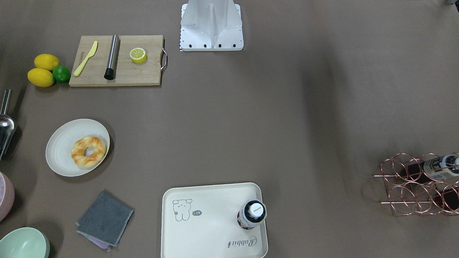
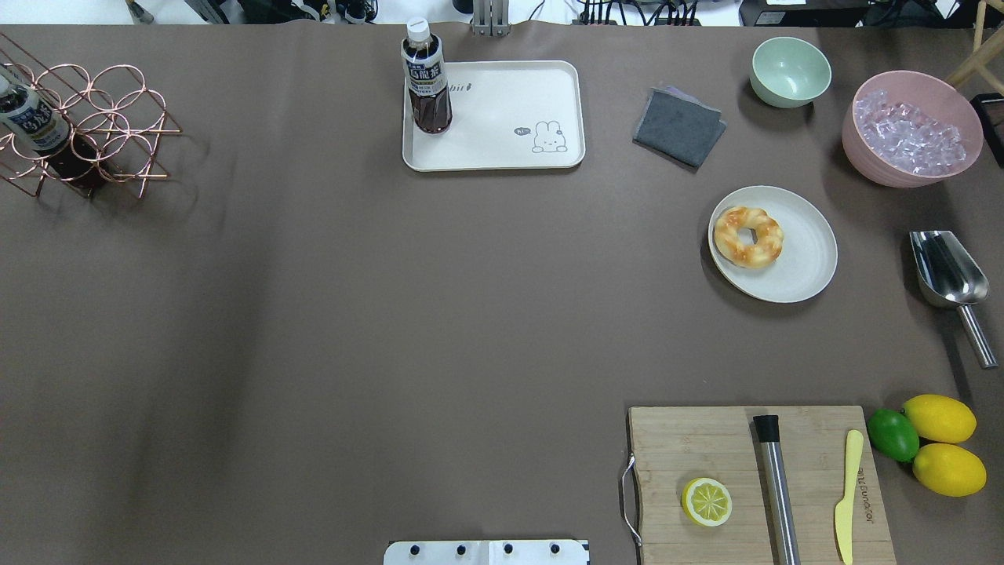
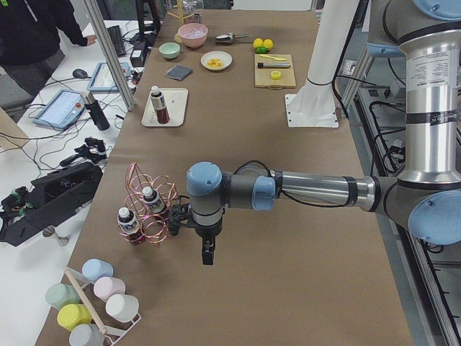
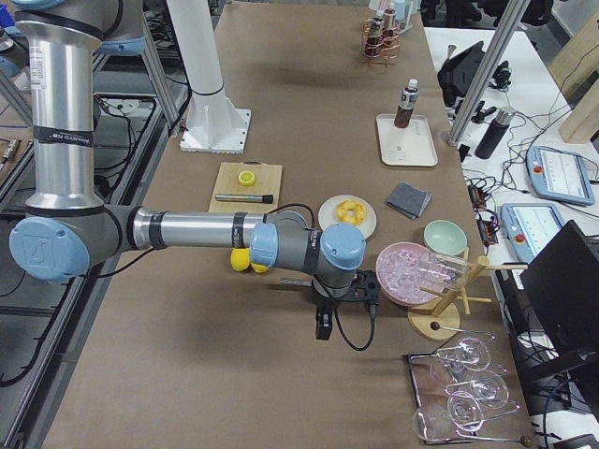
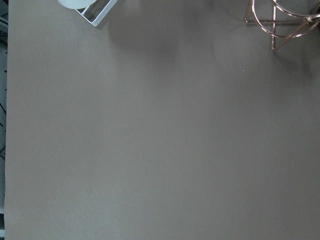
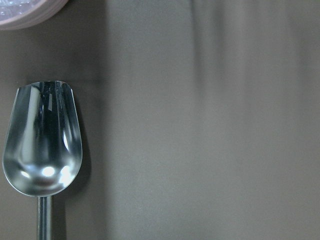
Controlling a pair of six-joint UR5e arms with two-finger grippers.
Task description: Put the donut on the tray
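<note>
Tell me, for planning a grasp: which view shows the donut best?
Exterior front-facing: the donut sits large and unobstructed on the round plate. Overhead exterior shows it almost as well; side views show it tiny; wrist views miss it.

1 donut, 1 tray, 2 bowls, 2 lemons (plus half).

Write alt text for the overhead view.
A donut sits on a round plate at right; the cream tray at the far edge holds only an upright bottle. A cutting board with a lemon half lies near right.
</note>
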